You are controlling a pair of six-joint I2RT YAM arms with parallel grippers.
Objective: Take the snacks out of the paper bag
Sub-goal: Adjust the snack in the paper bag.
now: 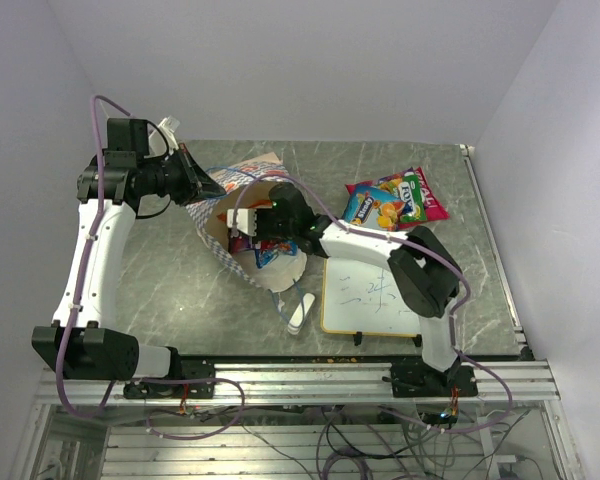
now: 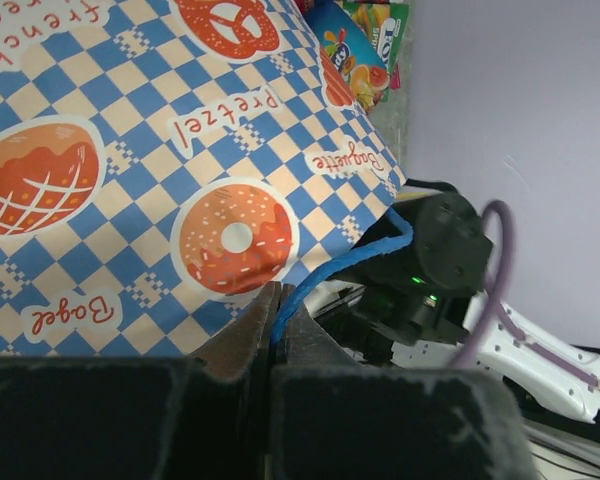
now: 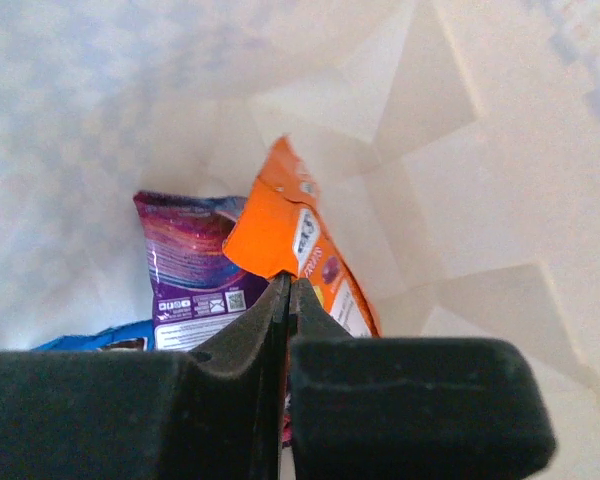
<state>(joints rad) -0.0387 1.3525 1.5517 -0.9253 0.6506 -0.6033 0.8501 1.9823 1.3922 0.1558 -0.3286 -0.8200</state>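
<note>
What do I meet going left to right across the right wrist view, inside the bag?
From the left: blue packet → purple packet → orange packet, pinched by the shut right gripper. The paper bag forms the wall behind all three.

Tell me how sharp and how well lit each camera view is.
Top external: even soft light, slightly hazy, loose snacks vivid. Left wrist: paper bag print crisp, left fingers a dark blur. Right wrist: bag interior washed out, orange packet sharp, right fingers soft black.

Grey table [image 1: 160, 290] holds paper bag [image 1: 242, 172], snack packets [image 1: 395, 200], whiteboard [image 1: 370, 295], eraser [image 1: 300, 312].
</note>
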